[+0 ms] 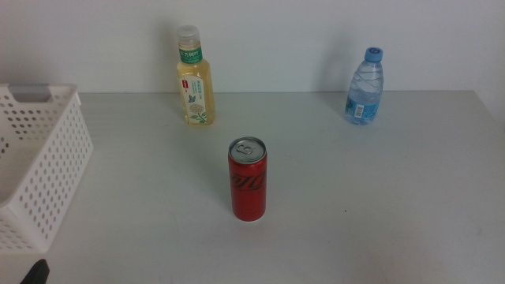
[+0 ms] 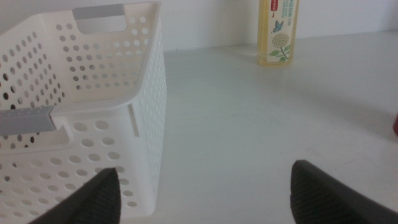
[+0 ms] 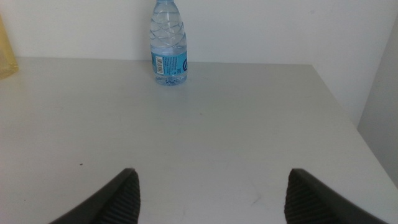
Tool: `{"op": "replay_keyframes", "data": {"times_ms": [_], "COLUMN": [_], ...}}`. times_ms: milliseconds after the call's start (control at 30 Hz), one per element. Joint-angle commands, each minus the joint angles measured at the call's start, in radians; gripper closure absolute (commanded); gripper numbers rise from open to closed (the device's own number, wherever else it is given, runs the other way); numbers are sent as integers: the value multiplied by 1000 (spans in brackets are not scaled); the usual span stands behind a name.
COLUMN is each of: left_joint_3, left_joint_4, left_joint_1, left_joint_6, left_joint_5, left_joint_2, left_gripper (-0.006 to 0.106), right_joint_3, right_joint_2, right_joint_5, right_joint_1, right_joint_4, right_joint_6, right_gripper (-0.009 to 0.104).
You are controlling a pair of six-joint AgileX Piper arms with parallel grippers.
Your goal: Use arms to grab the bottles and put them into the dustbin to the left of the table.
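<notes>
Two bottles and a can stand upright on the table. The yellowish bottle with a green label and white cap is at the back, left of centre. At the back right is the clear blue-capped water bottle. The slim red can stands in the middle. The white perforated dustbin sits at the left edge. My left gripper is open and low beside the dustbin, facing the yellowish bottle. Only a dark tip of the left gripper shows in the middle view. My right gripper is open, facing the water bottle from far off.
A white wall runs behind the table. The table's right edge shows in the right wrist view. A sliver of the red can shows in the left wrist view, and a sliver of the yellowish bottle in the right wrist view.
</notes>
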Motion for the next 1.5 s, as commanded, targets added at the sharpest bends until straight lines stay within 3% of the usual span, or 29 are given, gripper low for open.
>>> {"op": "replay_keyframes", "data": {"times_ms": [0,400,600,933,1467], "left_joint_3": [-6,-220,-232,-231,-230], "left_joint_4": [-14,1,1,6,41], "left_joint_1": [-8,-324,-433,-455,-455], "left_joint_6": [-8,0,0,-2,-95], "left_joint_5": [-89,-146,-407,-720,-931], "left_joint_2": [-14,478,732,971,1120], "left_gripper": [7,7,7,7,7], "right_joint_3": [-10,-10,-10,-10,-10], "right_joint_2": [9,9,9,9,9], "right_joint_5": [-82,-82,-82,-82,-82], "right_joint_1": [-5,-5,-5,-5,-5], "right_joint_4": [-12,-12,-12,-12,-12], "right_joint_6": [-13,-13,-13,-13,-13], "right_gripper": [36,36,36,36,36]}}
